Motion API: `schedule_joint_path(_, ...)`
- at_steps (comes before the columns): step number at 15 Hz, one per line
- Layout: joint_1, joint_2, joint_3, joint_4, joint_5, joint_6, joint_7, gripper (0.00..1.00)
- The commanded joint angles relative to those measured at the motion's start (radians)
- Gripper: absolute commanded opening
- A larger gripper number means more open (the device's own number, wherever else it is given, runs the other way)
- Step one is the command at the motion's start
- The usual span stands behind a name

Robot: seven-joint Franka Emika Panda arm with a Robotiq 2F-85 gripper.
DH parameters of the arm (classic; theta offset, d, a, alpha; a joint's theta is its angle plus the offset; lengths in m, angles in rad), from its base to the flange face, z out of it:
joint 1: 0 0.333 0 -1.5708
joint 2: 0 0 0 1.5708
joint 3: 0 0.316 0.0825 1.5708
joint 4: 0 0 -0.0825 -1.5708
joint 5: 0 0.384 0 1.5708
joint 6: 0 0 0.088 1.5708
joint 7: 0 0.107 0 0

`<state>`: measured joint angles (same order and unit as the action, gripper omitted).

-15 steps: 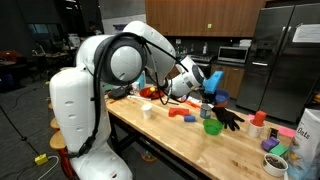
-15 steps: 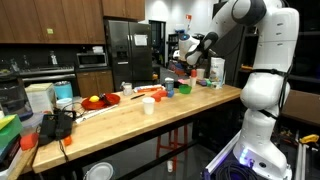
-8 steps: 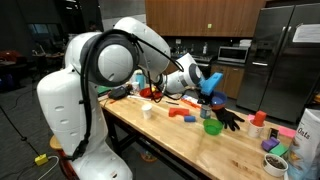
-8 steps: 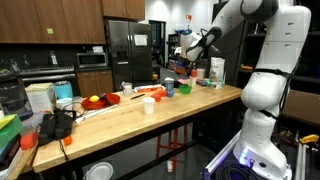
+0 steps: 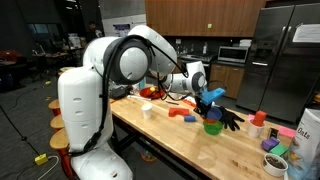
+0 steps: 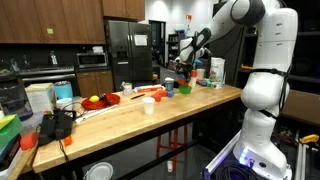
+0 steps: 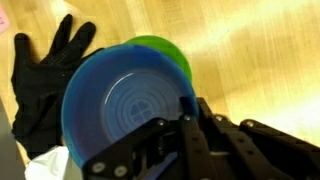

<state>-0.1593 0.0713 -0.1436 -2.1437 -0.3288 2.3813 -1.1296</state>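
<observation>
The blue bowl (image 7: 130,105) hung in the claw (image 7: 186,112), off the table (image 7: 265,45). The fingers were clamped shut on its rim, on the edge nearest the wrist. The rest of the bowl reached forward past the fingertips. Its open mouth faced the wrist camera, so the ringed bottom showed. Being round, it had no long axis. What counted was that the grip sat on one edge, so the bowl's middle lay ahead of the claw and not straight beneath it.

Just past the blue bowl's far rim, and lower, a green bowl (image 7: 165,48) stood on the table, partly covered by the blue one in the wrist view. In an exterior view the blue bowl (image 5: 212,96) hung over the green bowl (image 5: 212,127) and clear of it, so the way between them ran straight down. A black glove (image 7: 45,75) lay flat on the table off to the claw's side, just beside the green bowl, with its fingers spread.

Compared with the earlier frames, the claw had come down. The blue bowl sat lower and closer to the green bowl than before, and the grip on its rim was unchanged. The green bowl and the glove had not moved.
</observation>
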Motion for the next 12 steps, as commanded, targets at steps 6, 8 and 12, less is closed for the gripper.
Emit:
schedule_joint_path(6,-0.011,0.154,0.007,0.212,0.051,-0.218,-0.028,0.02)
schedule_joint_path(8,-0.017,0.208,0.009,0.265,0.059,-0.258,-0.028,0.02)
schedule_joint_path(12,-0.029,0.297,0.019,0.353,0.073,-0.305,-0.032,0.02)
